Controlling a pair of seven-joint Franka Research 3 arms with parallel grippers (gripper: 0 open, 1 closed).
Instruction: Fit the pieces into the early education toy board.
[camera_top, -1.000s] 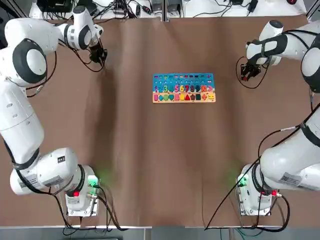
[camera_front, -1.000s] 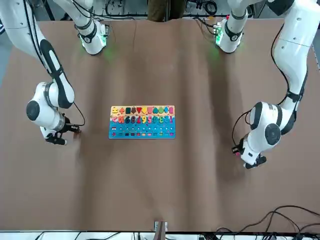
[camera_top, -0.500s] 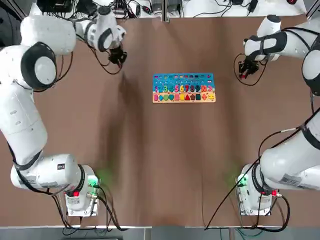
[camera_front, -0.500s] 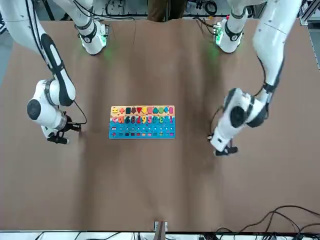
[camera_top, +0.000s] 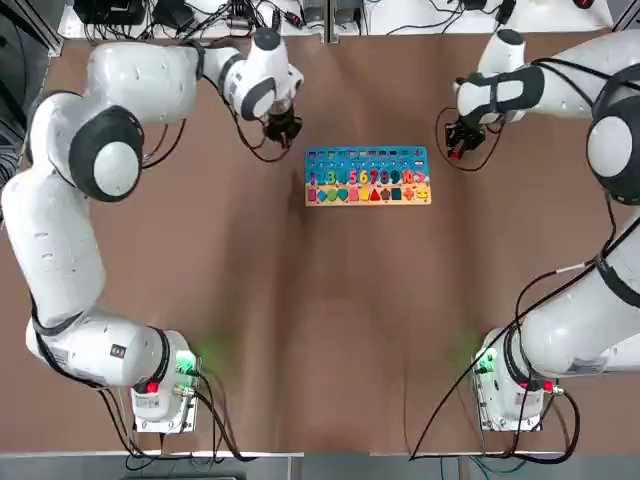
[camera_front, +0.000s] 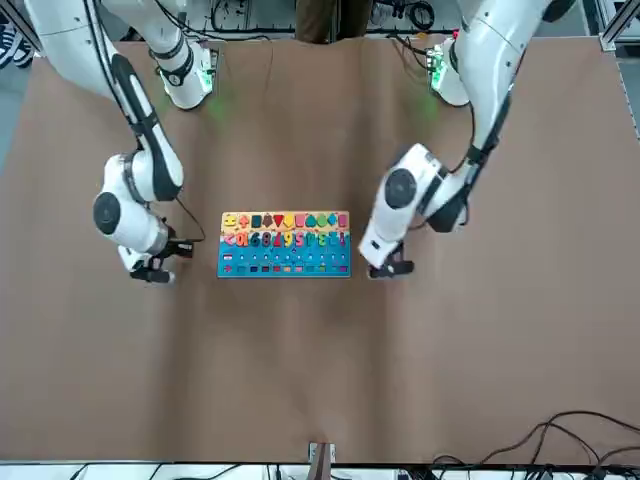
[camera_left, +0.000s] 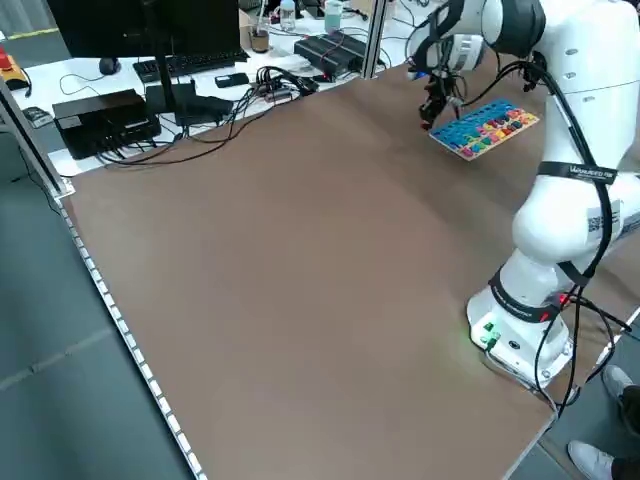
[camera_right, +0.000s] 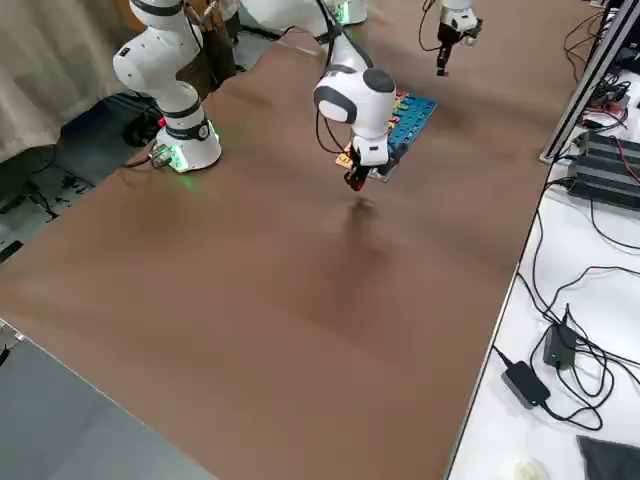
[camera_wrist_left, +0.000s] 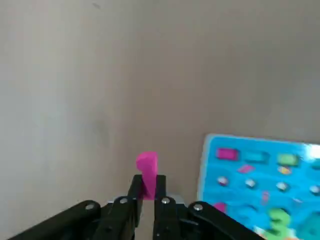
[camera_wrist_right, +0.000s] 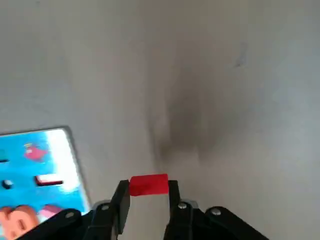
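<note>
Board (camera_top: 367, 176) mid-table; left gripper (camera_wrist_left: 146, 187) pinches a pink piece (camera_wrist_left: 147, 167), right gripper (camera_wrist_right: 148, 195) a red piece (camera_wrist_right: 148, 184), flanking it for insertion.

Toy board (camera_top: 367, 176) on brown table (camera_top: 320, 320)

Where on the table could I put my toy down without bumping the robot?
The bare table between the board and the arms' bases is free. It's crowded beside the board: the left gripper holds a pink piece, the right gripper a red piece.
</note>
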